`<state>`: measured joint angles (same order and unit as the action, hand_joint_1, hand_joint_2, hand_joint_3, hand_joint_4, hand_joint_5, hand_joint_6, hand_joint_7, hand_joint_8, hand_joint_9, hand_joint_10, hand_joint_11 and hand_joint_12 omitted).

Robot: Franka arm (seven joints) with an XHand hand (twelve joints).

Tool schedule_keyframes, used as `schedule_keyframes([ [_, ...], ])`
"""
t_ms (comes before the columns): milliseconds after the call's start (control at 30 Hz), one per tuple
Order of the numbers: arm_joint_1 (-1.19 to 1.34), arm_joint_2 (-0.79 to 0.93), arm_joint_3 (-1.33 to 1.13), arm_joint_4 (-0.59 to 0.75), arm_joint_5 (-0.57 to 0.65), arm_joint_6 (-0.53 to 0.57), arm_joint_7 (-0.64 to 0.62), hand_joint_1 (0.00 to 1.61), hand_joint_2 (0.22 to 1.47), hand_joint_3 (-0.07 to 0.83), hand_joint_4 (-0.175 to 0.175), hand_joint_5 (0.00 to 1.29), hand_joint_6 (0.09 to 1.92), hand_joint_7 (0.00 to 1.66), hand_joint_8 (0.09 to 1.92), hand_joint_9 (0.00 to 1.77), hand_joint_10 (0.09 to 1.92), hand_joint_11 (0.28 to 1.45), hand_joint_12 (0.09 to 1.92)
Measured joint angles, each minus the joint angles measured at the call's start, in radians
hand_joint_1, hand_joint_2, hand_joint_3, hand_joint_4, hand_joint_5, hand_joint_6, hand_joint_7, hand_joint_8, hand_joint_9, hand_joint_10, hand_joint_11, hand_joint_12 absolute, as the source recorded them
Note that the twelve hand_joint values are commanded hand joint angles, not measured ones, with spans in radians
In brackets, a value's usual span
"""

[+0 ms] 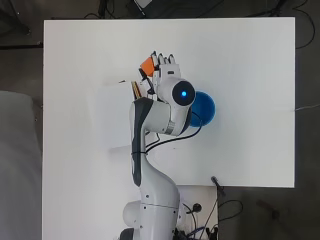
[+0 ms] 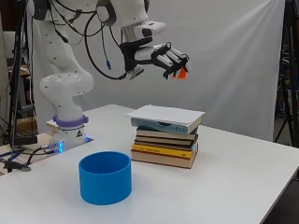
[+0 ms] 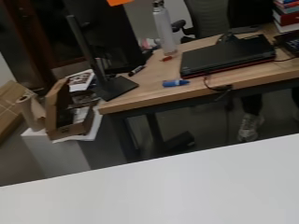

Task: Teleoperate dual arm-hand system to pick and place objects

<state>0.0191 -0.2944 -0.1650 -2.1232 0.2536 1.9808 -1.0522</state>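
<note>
Arm raised, robot hand (image 2: 161, 58) level w/ fingers (image 2: 175, 59) curled, pinching.

Your hand (image 2: 161, 58) hangs high over the table (image 2: 243, 182), fingers curled round an orange block (image 2: 181, 73), with open air between it and the book stack (image 2: 164, 142) right below. That stack is the tallest thing on the table; its white top sheet (image 1: 116, 116) lies flat. In the overhead view the blue cup (image 1: 205, 107) stands just right of the arm, partly hidden under it, near the stack with a gap between them in the side view. The table's far strip beyond the stack, its whole right part past the cup, and the left margin lie bare. Your own arm (image 1: 150, 150) covers the near middle.
</note>
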Motion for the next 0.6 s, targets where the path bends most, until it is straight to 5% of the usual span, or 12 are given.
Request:
schedule_keyframes([
  [133,-0.015,0.021,-0.066,0.009,-0.065,-0.004,0.075,0.67,1.13,-0.001,0.103,0.78,0.10,0.74,1.43,0.91,1.66,0.59,1.45],
  [233,-0.028,0.021,-0.132,-0.004,-0.083,0.010,0.068,0.69,1.11,-0.002,0.109,0.82,0.09,0.75,1.45,0.91,1.68,0.58,1.45],
  [400,-0.048,0.012,-0.198,-0.077,-0.116,0.078,0.038,0.71,1.08,-0.002,0.144,0.89,0.09,0.70,1.32,0.81,1.53,0.56,1.16],
  [467,-0.055,0.028,-0.233,-0.090,-0.129,0.098,0.026,0.83,1.18,-0.005,0.166,0.79,0.88,0.71,1.36,0.85,1.53,0.57,1.18],
  [500,-0.057,0.042,-0.248,-0.097,-0.131,0.108,0.010,0.85,1.21,-0.002,0.171,0.75,1.13,0.71,1.39,0.85,1.55,0.56,1.19],
  [600,-0.062,0.093,-0.280,-0.105,-0.103,0.129,-0.038,0.89,1.22,-0.002,0.175,0.75,1.32,0.72,1.43,0.85,1.55,0.56,1.15],
])
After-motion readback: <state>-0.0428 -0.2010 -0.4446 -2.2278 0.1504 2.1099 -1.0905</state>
